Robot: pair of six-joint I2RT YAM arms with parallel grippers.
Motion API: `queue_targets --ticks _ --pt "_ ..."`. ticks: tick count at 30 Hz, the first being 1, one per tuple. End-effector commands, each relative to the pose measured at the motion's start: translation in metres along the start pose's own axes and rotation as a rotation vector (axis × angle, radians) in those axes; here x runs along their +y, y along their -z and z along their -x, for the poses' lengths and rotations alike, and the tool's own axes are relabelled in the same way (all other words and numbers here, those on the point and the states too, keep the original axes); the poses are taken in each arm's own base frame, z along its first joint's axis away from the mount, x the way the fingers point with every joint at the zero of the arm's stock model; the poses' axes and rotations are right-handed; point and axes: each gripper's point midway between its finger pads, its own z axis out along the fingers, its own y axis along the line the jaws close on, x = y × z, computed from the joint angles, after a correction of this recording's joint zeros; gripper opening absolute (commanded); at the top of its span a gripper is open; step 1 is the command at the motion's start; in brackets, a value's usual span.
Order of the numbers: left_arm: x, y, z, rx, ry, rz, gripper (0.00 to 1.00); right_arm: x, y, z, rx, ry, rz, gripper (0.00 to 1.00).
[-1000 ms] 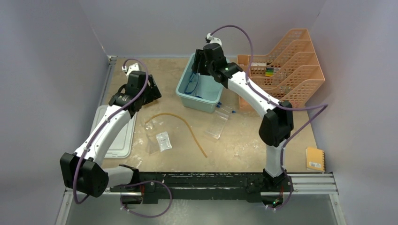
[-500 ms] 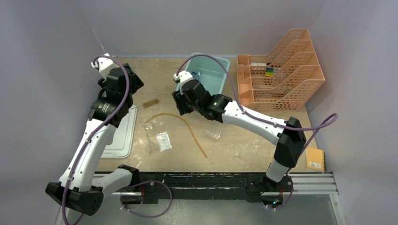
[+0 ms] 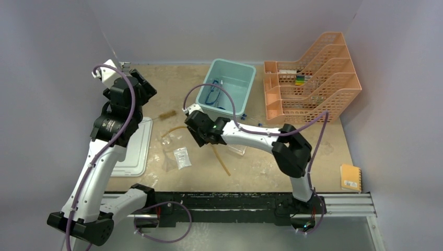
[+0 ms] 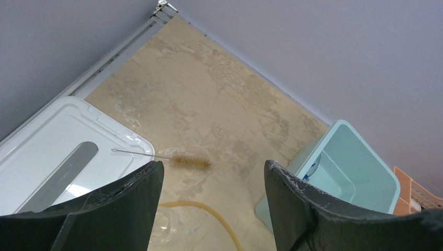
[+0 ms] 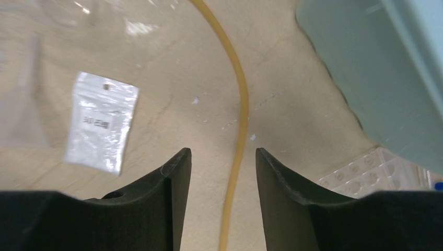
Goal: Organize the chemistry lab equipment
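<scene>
The amber rubber tube (image 3: 223, 166) lies on the table; in the right wrist view the tube (image 5: 239, 120) runs between the fingers of my open right gripper (image 5: 223, 157), which hovers low over it (image 3: 202, 135). A small plastic packet (image 5: 102, 123) lies left of it (image 3: 182, 157). The clear rack (image 5: 376, 170) sits by the teal bin (image 3: 249, 83), which holds the blue-framed goggles (image 3: 211, 97). My left gripper (image 3: 140, 90) is open and empty, raised high; the thin brush (image 4: 190, 160) lies below it (image 3: 167, 114).
A white lid (image 3: 130, 151) lies at the left (image 4: 52, 151). The orange mesh tiered tray (image 3: 313, 89) stands at the back right. A yellow notebook (image 3: 350, 178) lies at the right front. A clear piece of labware lies near the tube's left end.
My right gripper has left the teal bin and come down forward-left over the amber tube. My left arm has risen and swung back-left, away from the brush.
</scene>
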Motion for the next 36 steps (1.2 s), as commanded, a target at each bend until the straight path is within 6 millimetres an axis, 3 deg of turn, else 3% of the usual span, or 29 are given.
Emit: queue_targets --ticks 1,10,15,20,28,36 --pt "-0.012 0.0 -0.001 0.025 0.035 -0.046 0.71 -0.009 -0.004 0.008 0.009 -0.044 -0.078 0.55" --pt "-0.011 -0.002 -0.012 0.055 0.016 -0.048 0.71 -0.003 -0.03 -0.021 0.099 -0.01 -0.079 0.5" --pt "-0.013 -0.005 -0.018 0.072 0.002 -0.054 0.71 -0.007 -0.041 -0.027 0.114 -0.004 -0.094 0.41" --pt "-0.014 -0.008 -0.022 0.087 -0.016 -0.059 0.71 -0.018 -0.05 -0.026 0.118 -0.023 -0.086 0.42" --pt "-0.015 -0.011 -0.026 0.096 -0.035 -0.058 0.71 0.011 -0.057 -0.04 0.167 -0.027 0.15 0.39" --pt "-0.014 -0.013 -0.028 0.098 -0.039 -0.056 0.71 0.007 -0.067 -0.051 0.206 -0.004 0.147 0.25"
